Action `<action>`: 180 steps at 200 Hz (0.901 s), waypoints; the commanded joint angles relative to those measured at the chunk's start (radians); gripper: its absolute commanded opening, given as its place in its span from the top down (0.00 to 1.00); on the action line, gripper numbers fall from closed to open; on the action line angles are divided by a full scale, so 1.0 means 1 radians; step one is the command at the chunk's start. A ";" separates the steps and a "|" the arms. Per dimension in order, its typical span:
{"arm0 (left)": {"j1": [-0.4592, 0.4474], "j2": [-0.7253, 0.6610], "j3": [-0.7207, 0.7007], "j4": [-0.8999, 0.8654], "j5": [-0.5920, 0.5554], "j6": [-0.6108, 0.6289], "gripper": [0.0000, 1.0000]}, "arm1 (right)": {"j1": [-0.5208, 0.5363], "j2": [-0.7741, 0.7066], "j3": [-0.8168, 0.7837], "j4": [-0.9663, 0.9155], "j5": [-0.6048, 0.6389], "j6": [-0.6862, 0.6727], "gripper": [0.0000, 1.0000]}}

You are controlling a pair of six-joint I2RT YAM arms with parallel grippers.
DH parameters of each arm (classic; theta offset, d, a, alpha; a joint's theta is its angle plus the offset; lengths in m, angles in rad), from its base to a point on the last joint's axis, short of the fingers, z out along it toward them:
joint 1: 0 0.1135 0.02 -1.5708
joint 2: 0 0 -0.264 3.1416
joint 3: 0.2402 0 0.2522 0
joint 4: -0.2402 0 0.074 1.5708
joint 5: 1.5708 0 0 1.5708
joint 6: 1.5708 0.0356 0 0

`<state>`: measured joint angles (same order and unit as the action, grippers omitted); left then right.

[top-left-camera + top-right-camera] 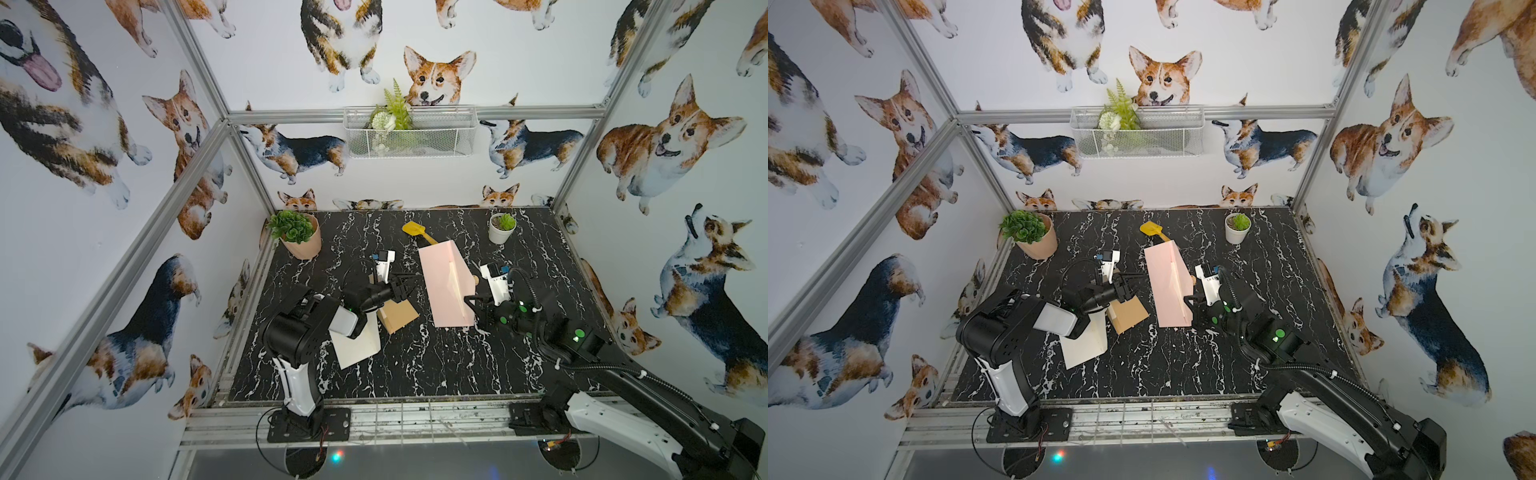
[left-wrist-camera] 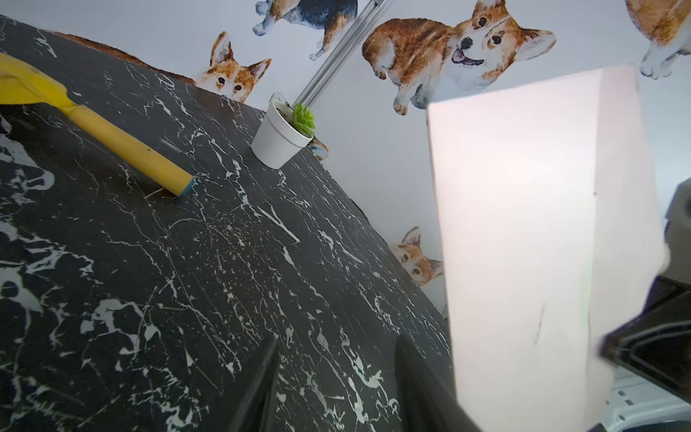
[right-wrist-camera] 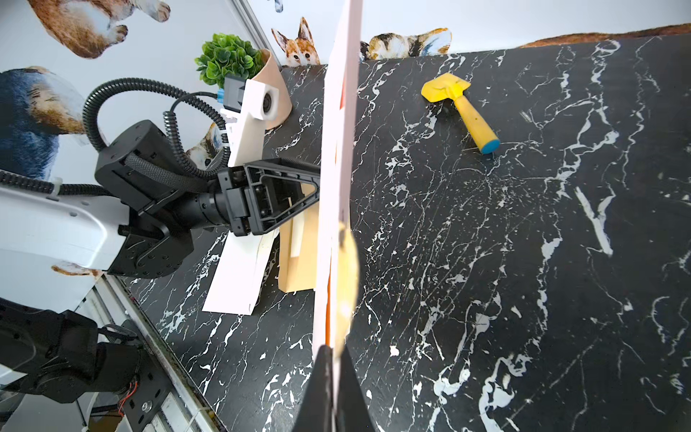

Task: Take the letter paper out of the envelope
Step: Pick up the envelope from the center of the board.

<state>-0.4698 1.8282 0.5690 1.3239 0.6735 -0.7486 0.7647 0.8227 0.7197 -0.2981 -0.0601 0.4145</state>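
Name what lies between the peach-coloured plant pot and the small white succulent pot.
A yellow plastic toy shovel lies on the black marbled tabletop between the peach-coloured plant pot and the small white succulent pot, seen in both top views.

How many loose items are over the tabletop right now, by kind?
Paper items: 3 (pink envelope, brown piece, white piece)
Potted plants: 2 (peach pot, white pot)
Yellow shovel: 1
Total: 6

Robot lab booth: aluminium frame (image 1: pixel 540 112), corgi backdrop walls (image 1: pixel 440 75).
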 commanded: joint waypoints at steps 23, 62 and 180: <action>-0.046 -0.269 -0.014 -0.446 -0.152 0.327 0.53 | -0.001 0.032 0.009 0.043 -0.003 -0.046 1.00; -0.081 -0.384 -0.047 -0.491 -0.204 0.407 0.50 | -0.002 0.041 0.026 0.056 -0.014 -0.064 1.00; -0.085 -0.360 -0.093 -0.229 -0.094 0.276 0.46 | -0.001 0.013 -0.025 0.184 -0.112 -0.033 1.00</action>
<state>-0.5522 1.4700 0.4892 0.9443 0.5312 -0.4061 0.7639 0.8539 0.7197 -0.2146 -0.1570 0.3656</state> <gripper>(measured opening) 0.540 0.049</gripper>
